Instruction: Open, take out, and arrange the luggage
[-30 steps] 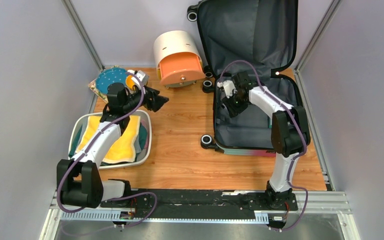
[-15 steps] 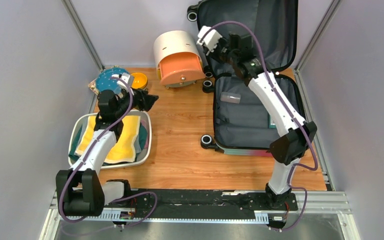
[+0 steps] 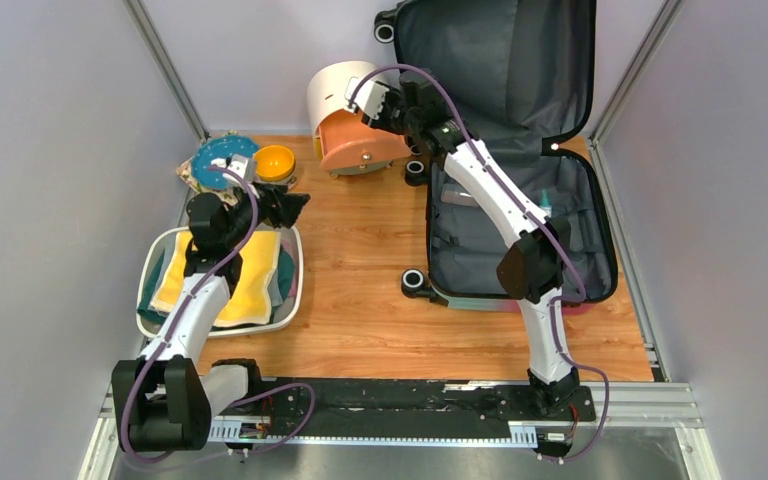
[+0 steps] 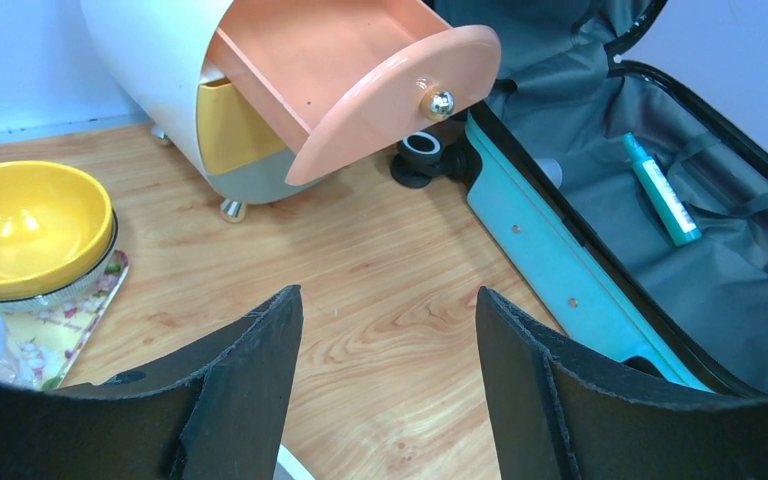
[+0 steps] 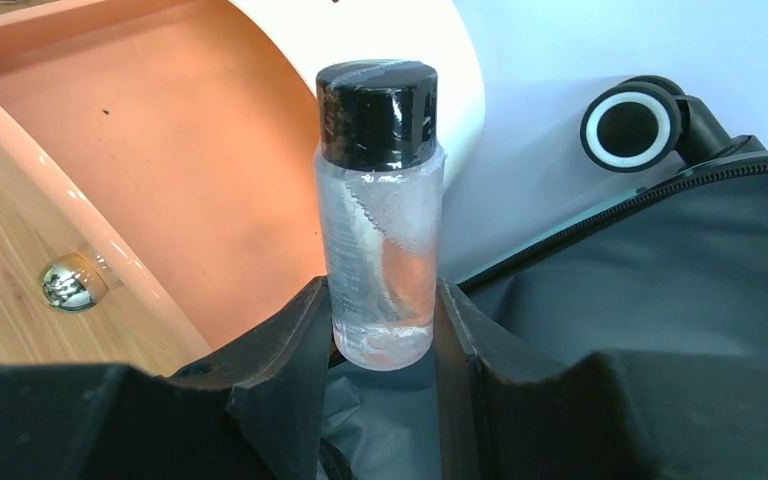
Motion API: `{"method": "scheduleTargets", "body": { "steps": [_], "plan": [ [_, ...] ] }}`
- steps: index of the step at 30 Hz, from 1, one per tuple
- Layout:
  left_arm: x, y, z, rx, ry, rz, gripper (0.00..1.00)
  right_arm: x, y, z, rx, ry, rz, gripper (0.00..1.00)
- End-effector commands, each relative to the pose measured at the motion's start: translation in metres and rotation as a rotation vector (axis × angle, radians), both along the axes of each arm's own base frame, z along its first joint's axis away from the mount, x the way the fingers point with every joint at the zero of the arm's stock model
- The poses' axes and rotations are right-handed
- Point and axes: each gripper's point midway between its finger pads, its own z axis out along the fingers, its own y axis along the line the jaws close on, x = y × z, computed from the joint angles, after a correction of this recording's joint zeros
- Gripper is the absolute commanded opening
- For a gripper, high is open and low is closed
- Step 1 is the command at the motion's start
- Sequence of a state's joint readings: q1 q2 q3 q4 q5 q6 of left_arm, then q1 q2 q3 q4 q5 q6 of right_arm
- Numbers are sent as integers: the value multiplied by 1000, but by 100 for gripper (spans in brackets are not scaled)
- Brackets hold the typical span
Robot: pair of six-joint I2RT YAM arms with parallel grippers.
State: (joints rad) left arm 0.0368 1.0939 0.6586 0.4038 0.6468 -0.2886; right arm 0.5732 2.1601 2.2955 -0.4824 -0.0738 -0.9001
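**A:** Where does the luggage sit?

**B:** The luggage (image 3: 585, 240) fills the far right corner of the table (image 3: 360, 310). It lies open, base flat along the right edge and lid standing up against the back wall. Dark grey lining shows in both halves.

**A:** And the right gripper, relative to it?

**B:** The right gripper (image 5: 380, 330) is just off the luggage's far left corner, beside the upright lid. It hangs over the pulled-out orange drawer (image 3: 360, 140) of the round cream cabinet (image 3: 345, 85). Its arm stretches diagonally over the base.

**A:** Is it grasping anything?

**B:** Yes. It is clenched on a clear bottle (image 5: 380, 210) with a black cap, gripped low on the body.

**A:** The left one?

**B:** The left gripper (image 4: 388, 310) is released, jaws wide with nothing between them. It hangs above bare wood near the basin's far rim. The luggage lies well apart to its right, teal shell edge facing it.

**A:** Anything inside the base?

**B:** A teal tube (image 4: 660, 190) lies on the lining.

**A:** What crowds the area?

**B:** The cabinet stands at the far edge, just beside the luggage's black wheels (image 4: 425, 155), its drawer sticking out toward the near side. A yellow bowl (image 4: 25, 225) rests on a floral mat (image 4: 60, 340) in the far left corner, next to a teal plate (image 3: 215, 158). A white basin (image 3: 295, 290) holding a yellow cloth (image 3: 245, 285) sits along the left edge, under the left arm.
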Motion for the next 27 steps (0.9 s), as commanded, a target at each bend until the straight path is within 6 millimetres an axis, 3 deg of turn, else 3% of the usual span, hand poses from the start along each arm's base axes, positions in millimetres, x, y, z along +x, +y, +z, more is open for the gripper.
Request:
{"method": "scheduleTargets", "body": {
  "steps": [1, 7, 11, 15, 18, 19, 21, 22, 24, 25, 27],
  "plan": [
    [-1, 3, 18, -18, -63, 10, 72, -2, 8, 33, 5, -106, 22, 27],
    [11, 1, 26, -14, -67, -10, 74, 0, 9, 20, -1, -87, 15, 52],
    [21, -1, 26, -15, -60, -22, 74, 3, 10, 25, 15, -98, 7, 57],
    [25, -10, 26, -18, -62, -68, 73, 2, 7, 42, 55, -113, -20, 59],
    [34, -17, 25, 3, -78, -76, 68, -6, -2, 69, 110, -134, -47, 62],
    [34, -30, 28, 10, -91, -106, 66, -13, -10, 86, 131, -152, -57, 64],
    [44, -42, 19, 33, -89, -108, 57, -17, -18, 92, 158, -148, -76, 67],
    [48, -47, 22, 38, -100, -112, 53, -21, -36, 108, 192, -159, -135, 70],
    [58, -60, 12, 61, -102, -113, 47, -25, -50, 105, 206, -130, -171, 71],
    [63, -64, 15, 68, -116, -112, 46, -33, -66, 119, 246, -131, -206, 74],
    [74, -76, 7, 78, -113, -114, 42, -38, -82, 108, 253, -80, -248, 78]
  ]
}}
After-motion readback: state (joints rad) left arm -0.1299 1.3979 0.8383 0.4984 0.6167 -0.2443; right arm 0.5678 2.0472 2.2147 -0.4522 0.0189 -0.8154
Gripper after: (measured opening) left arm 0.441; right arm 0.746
